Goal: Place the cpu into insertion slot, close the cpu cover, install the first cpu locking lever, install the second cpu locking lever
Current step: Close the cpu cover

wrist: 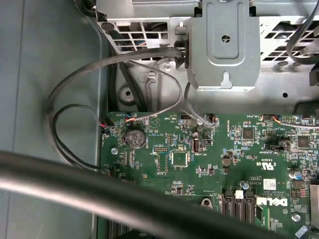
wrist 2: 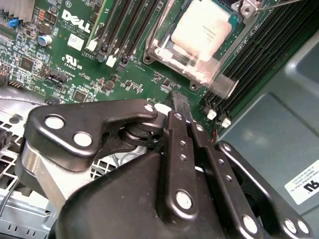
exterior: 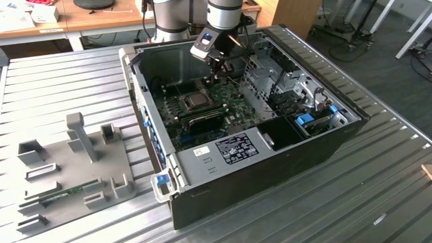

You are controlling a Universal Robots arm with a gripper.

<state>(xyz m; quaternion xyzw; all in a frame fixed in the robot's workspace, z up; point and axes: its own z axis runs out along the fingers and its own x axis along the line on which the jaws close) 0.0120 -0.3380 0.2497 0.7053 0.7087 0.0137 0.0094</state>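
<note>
An open computer case (exterior: 337, 136) lies on the metal table with the green motherboard (exterior: 216, 109) inside. In the second wrist view the cpu (wrist 2: 202, 30) sits in the insertion slot (wrist 2: 149, 59), its pale top showing. The silvery cpu cover (wrist 2: 160, 46) stands raised beside it. A thin metal lever rod (wrist 2: 271, 5) runs by the socket's corner. In the exterior view the slot (exterior: 199, 100) shows as a dark square with a silvery rim. My gripper (wrist 2: 180, 107) hangs inside the case (exterior: 214, 80), just beyond the socket, black fingers shut with nothing between them.
Long memory slots (wrist 2: 124, 30) flank the socket. A metal drive cage (wrist: 224, 45) and looping black cables (wrist: 75, 129) stand beyond the board; a thick black cable (wrist: 124, 194) crosses close by. A grey fixture plate (exterior: 74, 162) with holders lies at the exterior view's left.
</note>
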